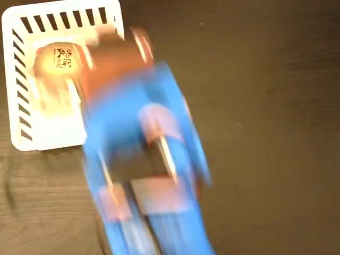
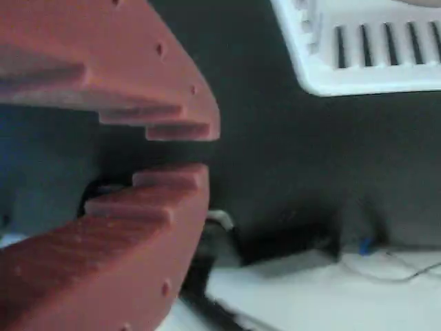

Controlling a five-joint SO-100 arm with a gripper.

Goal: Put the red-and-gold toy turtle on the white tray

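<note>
Dark wood-grain counter fills the fixed view, with the white tray at its upper left corner. Inside that tray, toward its upper left, lies the red-and-gold toy turtle, gold shell up and showing a black square print whose marks are too small to read; no other writing or brand can be made out. The blue arm, smeared by motion blur, slants from the bottom edge up toward the tray's right wall, its red-brown hand over the tray's right rim. The turtle lies to the left of the hand in this view, just beside it and apart from it. In the wrist view the hand shows its two stepped red jaws slightly parted, a narrow gap between them and nothing gripped, with a corner of the slotted tray at upper right. Judged from how things lie, the turtle already rests on the tray and what remains is for the hand to clear the rim. The turtle's long axis cannot be told.
</note>
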